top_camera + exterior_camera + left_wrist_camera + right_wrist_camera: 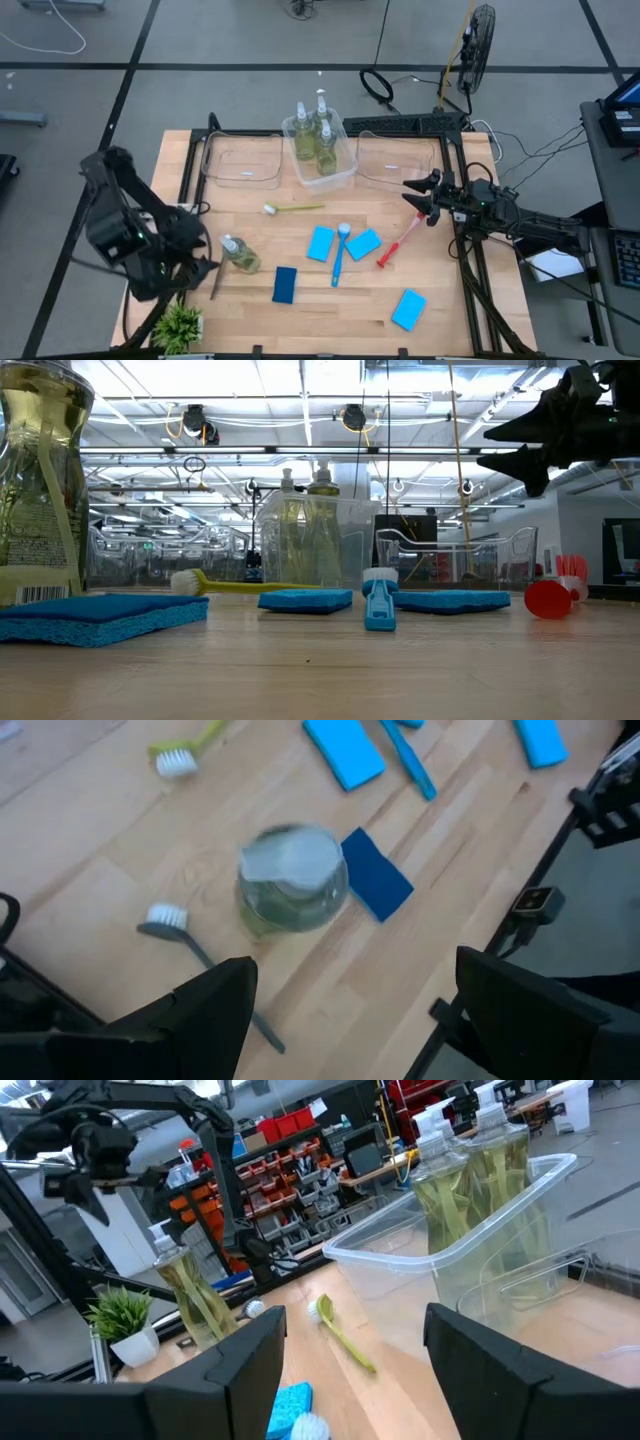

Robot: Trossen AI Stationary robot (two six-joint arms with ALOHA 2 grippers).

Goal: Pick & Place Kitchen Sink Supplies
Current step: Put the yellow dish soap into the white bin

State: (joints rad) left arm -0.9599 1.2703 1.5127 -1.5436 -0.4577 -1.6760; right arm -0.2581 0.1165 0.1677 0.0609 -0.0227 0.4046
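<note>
On the wooden tabletop (300, 310), three pump bottles (315, 135) of yellow-green liquid stand upright inside the middle clear bin (340, 175), at about 12 o'clock from the tabletop's centre. Empty-looking clear bins sit on either side of it, one at 11 o'clock (240, 160) and one at 1 o'clock (395, 160). A fourth pump bottle (240, 255) stands alone at 9 o'clock, with a dark-handled brush (213, 283) just beside it.

The left gripper (195, 262) hangs above that lone bottle, jaws spread wide and holding nothing; its wrist view looks straight down on the bottle's white pump top (290, 860).

The right gripper (418, 195) hovers at 2 o'clock near the right bin, above the red brush (397, 243), jaws partly apart and empty.

A green brush (295, 208) lies just in front of the middle bin. Near the centre a blue brush (339, 255) lies between two light blue sponges (320, 243) (363, 244). A darker blue sponge (285, 285) lies at 7 o'clock, another light blue one (408, 309) at 5 o'clock. A small potted plant (178, 325) stands at the 8 o'clock corner.
</note>
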